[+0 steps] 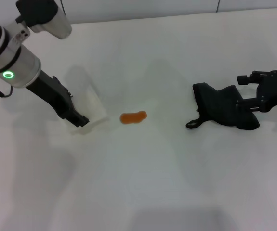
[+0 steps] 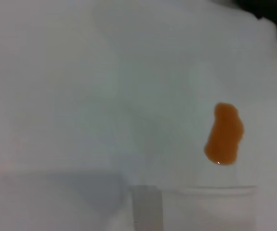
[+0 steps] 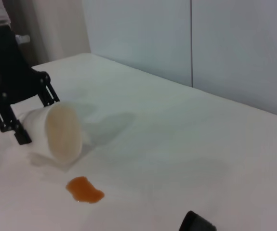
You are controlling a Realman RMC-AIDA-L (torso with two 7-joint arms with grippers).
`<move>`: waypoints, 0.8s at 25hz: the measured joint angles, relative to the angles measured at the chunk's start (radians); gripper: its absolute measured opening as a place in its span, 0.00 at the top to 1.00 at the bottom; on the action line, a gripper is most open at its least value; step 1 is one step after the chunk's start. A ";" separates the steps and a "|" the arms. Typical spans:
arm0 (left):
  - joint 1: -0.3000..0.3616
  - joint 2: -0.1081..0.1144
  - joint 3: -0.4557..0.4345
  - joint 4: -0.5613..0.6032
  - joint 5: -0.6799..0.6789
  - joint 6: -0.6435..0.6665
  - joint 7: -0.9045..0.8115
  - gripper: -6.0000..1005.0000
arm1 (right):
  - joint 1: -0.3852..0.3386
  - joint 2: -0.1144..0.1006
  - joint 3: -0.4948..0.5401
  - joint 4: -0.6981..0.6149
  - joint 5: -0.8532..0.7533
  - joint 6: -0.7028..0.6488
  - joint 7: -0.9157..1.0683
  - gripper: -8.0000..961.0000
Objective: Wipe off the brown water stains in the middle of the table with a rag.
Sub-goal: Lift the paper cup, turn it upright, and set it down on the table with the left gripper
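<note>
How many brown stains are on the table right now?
1: the brown stain sits mid-table, between the tipped cup and the rag.

a white translucent plastic cup [image 1: 86, 102] is lying tipped on its side ahead of me on my left, its open round mouth [image 3: 63, 133] showing a pale cream inside and facing the middle. behind everything, a pale grey panelled wall [image 3: 191, 43] is running along the far edge, split by a thin vertical seam.
</note>
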State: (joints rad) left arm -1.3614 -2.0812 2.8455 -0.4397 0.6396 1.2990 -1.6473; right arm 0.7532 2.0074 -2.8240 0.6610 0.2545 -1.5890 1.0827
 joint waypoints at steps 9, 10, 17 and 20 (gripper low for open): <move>-0.017 0.000 0.000 -0.050 -0.113 0.018 -0.018 0.32 | -0.008 -0.003 0.000 0.001 0.013 0.000 -0.001 0.11; -0.003 0.000 0.000 -0.071 -0.195 0.023 -0.008 0.32 | -0.008 -0.004 0.000 0.001 0.013 0.000 -0.001 0.11; 0.088 0.004 0.001 -0.120 -0.450 0.098 0.033 0.32 | -0.010 -0.004 0.000 0.002 0.021 0.000 -0.002 0.11; 0.132 0.004 0.001 -0.122 -0.526 0.156 0.043 0.32 | -0.015 -0.004 0.000 0.002 0.032 0.000 -0.003 0.11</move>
State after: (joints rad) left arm -1.2295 -2.0772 2.8467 -0.5618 0.1134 1.4551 -1.6042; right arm 0.7380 2.0033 -2.8240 0.6633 0.2863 -1.5891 1.0801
